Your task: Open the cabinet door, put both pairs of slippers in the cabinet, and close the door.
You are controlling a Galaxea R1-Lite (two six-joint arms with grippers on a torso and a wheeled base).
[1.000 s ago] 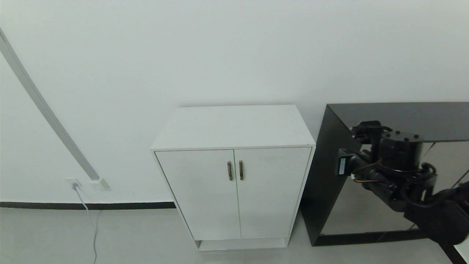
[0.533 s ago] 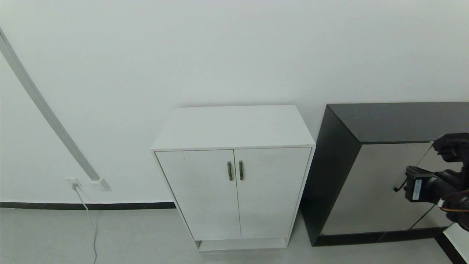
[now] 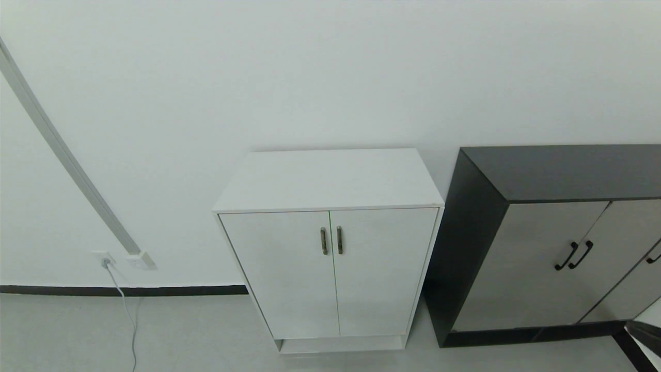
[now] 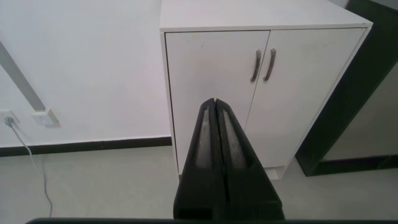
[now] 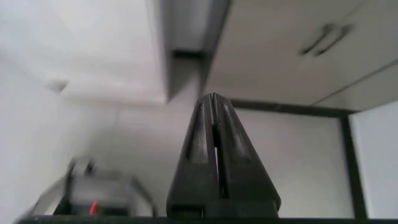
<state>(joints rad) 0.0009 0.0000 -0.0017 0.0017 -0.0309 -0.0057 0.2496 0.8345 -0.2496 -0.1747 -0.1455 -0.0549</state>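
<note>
**Desk:** How do the jaws stand?

**Me:** On my left gripper (image 4: 214, 106) the 2 fingers are pressed flat together with nothing between them. It hangs in front of the cabinet (image 4: 211, 62), well apart from it, its tip pointing at the left-hand door. My right gripper (image 5: 213, 102) reads the same: 2 fingers closed tight, empty.

**Desk:** And the cabinet itself?

**Me:** From the head camera I see it white and upright against the wall (image 3: 330, 67), standing on the floor (image 3: 196, 336). Its 2 doors (image 3: 281, 274) are both shut. The 2 handles (image 3: 324, 241) sit side by side at the middle seam.

**Desk:** Anything around it?

**Me:** A dark cabinet (image 3: 557, 170) stands just beside its right flank, doors shut too. Left of the white cabinet, low on the wall, there is a wall socket (image 3: 105, 258) with a cable (image 3: 129, 315) trailing down to the floor.
</note>
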